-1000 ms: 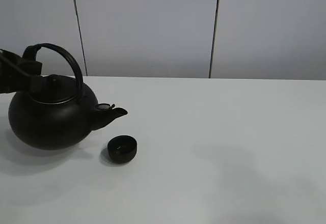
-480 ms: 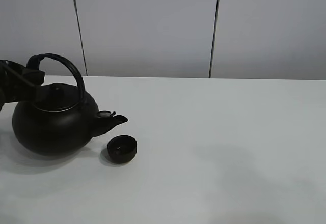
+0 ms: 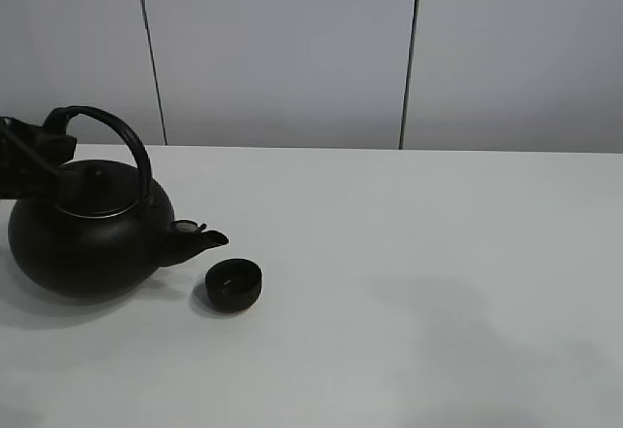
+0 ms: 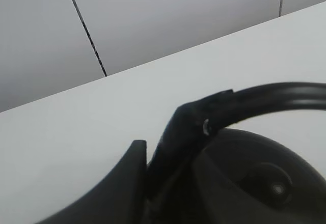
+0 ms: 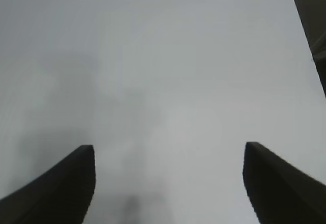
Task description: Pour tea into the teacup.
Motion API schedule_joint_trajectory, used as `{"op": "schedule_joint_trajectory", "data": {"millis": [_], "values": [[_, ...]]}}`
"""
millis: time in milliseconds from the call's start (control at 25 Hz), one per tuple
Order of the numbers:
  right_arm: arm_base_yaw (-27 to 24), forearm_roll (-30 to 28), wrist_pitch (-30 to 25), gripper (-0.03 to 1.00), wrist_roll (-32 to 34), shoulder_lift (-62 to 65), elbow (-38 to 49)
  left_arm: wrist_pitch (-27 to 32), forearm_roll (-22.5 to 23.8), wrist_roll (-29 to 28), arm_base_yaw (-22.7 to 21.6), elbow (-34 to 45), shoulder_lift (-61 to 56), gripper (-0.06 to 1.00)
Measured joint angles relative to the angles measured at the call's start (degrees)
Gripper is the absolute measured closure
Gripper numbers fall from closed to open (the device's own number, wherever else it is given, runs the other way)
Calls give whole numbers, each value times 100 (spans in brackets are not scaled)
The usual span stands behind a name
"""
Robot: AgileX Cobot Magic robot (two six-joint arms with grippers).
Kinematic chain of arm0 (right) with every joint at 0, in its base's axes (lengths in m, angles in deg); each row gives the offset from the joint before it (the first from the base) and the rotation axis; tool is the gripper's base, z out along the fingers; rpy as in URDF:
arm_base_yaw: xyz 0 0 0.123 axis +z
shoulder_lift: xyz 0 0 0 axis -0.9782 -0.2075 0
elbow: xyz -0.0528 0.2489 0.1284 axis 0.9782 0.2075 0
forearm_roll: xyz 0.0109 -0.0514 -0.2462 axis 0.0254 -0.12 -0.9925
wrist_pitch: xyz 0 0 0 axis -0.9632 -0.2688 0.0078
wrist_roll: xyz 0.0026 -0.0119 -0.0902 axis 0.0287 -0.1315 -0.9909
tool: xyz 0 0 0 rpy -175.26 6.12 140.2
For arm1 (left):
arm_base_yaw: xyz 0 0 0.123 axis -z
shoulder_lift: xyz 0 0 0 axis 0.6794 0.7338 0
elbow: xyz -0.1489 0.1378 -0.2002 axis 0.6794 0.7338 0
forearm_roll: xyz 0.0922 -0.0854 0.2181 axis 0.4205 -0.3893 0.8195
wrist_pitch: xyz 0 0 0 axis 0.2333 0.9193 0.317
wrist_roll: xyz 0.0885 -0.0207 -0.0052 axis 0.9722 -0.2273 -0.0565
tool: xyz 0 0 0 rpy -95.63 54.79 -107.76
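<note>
A large round black teapot point(image 3: 83, 243) with an arched handle point(image 3: 117, 126) sits at the left, nearly upright, low on or just above the white table point(image 3: 409, 282). Its spout point(image 3: 206, 240) points right and ends just above and behind the rim of the teacup point(image 3: 234, 285), a small black bowl-shaped cup on the table. No stream of tea shows at the spout. My left gripper point(image 3: 47, 146) is shut on the handle's left end; the left wrist view shows it point(image 4: 163, 147) clamped on the handle point(image 4: 270, 98) above the lid point(image 4: 265, 180). My right gripper point(image 5: 168, 183) is open and empty over bare table.
A grey panelled wall point(image 3: 292, 49) stands behind the table's far edge. The table surface stretches bare to the right of the cup point(image 3: 438, 253). The right arm is out of the exterior view.
The teapot has come down and moved left, tipping back to nearly upright. Its spout has drawn back a little to the left. The cup has not moved.
</note>
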Motion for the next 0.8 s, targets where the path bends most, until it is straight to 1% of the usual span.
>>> {"op": "schedule_joint_trajectory", "data": {"millis": [240, 800], "values": [[0, 0, 0, 42, 0, 0, 0, -6, 0, 68, 0, 0, 0, 79], [0, 0, 0, 42, 0, 0, 0, -6, 1, 476, 0, 0, 0, 79]]}}
